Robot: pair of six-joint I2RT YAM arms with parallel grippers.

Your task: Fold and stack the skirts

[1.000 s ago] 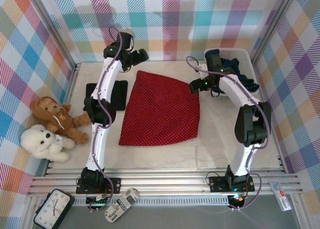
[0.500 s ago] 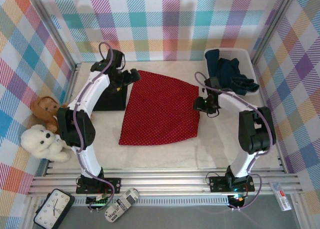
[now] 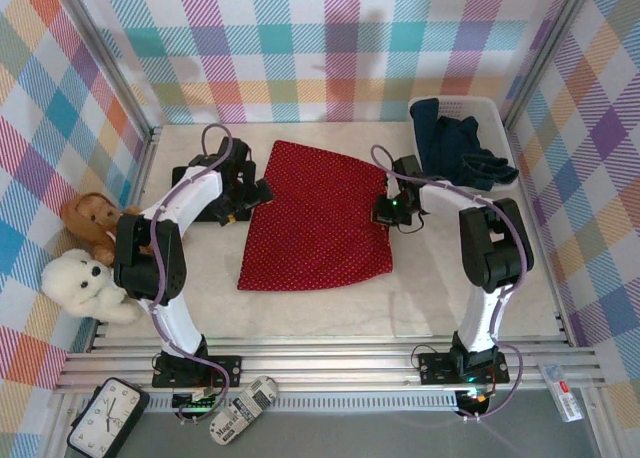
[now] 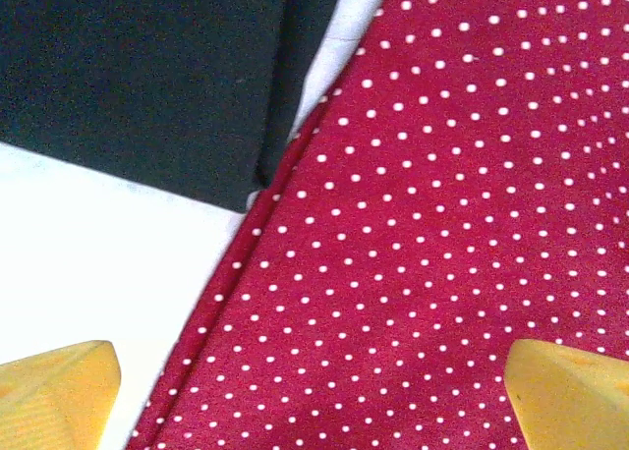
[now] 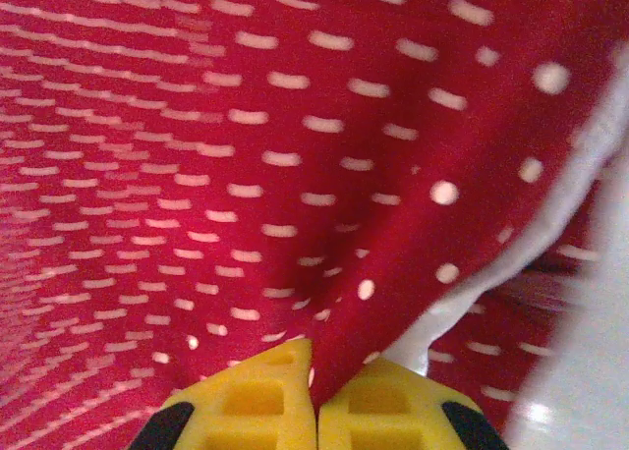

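On your table (image 3: 420, 278) the black skirt (image 4: 147, 67) lies folded, the red skirt (image 3: 320, 218) flat, denim ones (image 3: 460, 143) in the basket (image 3: 490, 105). Your right pincer (image 5: 314, 396) grips the red edge; your left pincer (image 4: 314, 391) gapes empty.

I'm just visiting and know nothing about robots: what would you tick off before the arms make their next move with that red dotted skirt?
1. Grip by the right fingers on the red skirt: ok, cloth is pinched between them.
2. Opening of the left fingers: ok, wide, straddling the skirt's left edge.
3. Cloth held by the left fingers: not ok, nothing gripped.
4. The black skirt outside that gap: ok, though close beside the red edge.
5. Skirt flat under the arms: ok, except at the pinched edge.
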